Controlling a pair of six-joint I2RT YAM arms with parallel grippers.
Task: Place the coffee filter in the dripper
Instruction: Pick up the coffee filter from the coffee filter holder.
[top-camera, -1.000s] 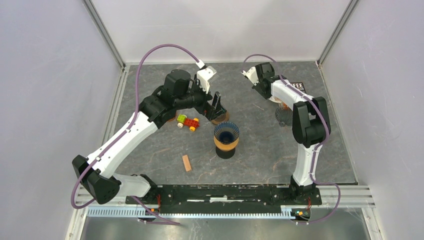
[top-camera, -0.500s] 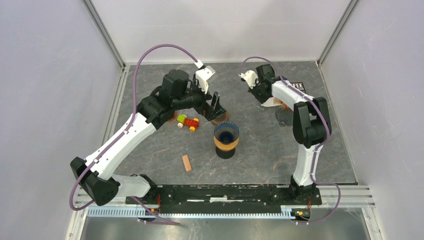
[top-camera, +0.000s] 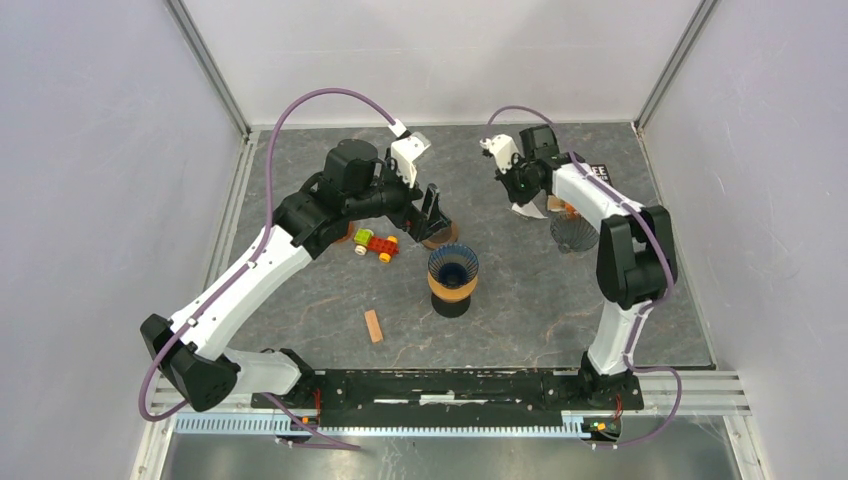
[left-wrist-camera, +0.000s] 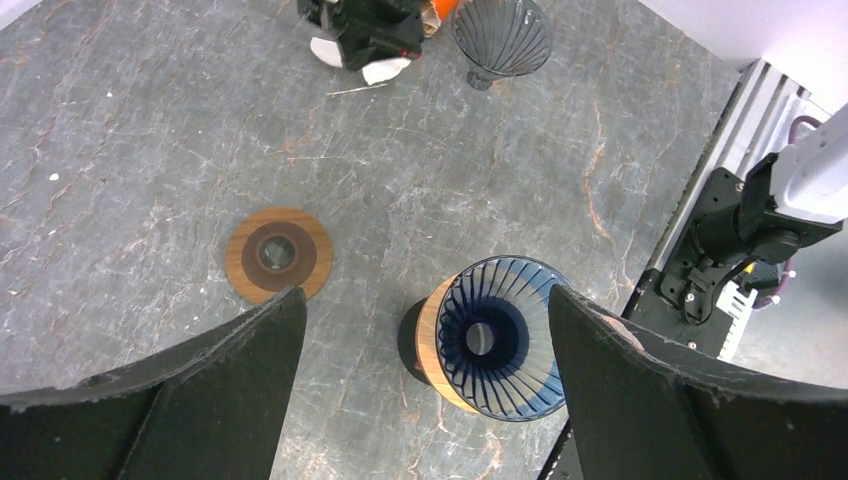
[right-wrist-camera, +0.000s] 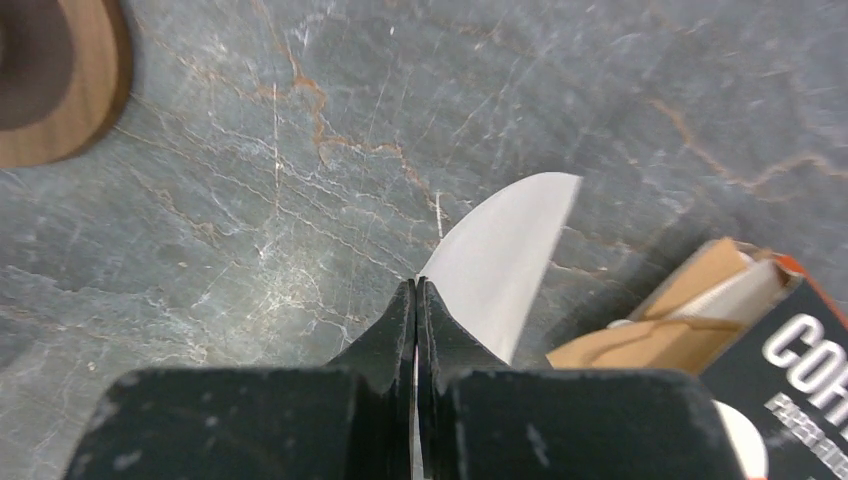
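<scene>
The right gripper (right-wrist-camera: 415, 295) is pressed shut on the coffee filter (right-wrist-camera: 505, 245). It pinches one edge of the white paper, and the rest fans out past the fingertips. The filter sits at the far right of the table (top-camera: 520, 310), just left of the filter box (right-wrist-camera: 745, 310) and near the smoky grey dripper (top-camera: 574, 234). It is well apart from the blue ribbed dripper (top-camera: 453, 268), which stands on a wood-collared base in the middle of the table. The left gripper (left-wrist-camera: 425, 298) hangs above that middle area with its jaws spread wide and nothing between them. A round wooden disc (left-wrist-camera: 278, 256) lies on the table just to the far left of the blue dripper.

The filter is probably very light, thin and limp. It is likely to flex as it travels and could crease, tear or slide out of a weak pinch. A firm hold near the rim or seam, like the present one, seems right. The filter looks folded flat, so it may not open into a cone by itself.

Several things cannot be made out:
- whether one sheet or several are held
- whether the paper's lower tip is off the table
- which dripper is the target

The lettering on the box is cut off.
</scene>
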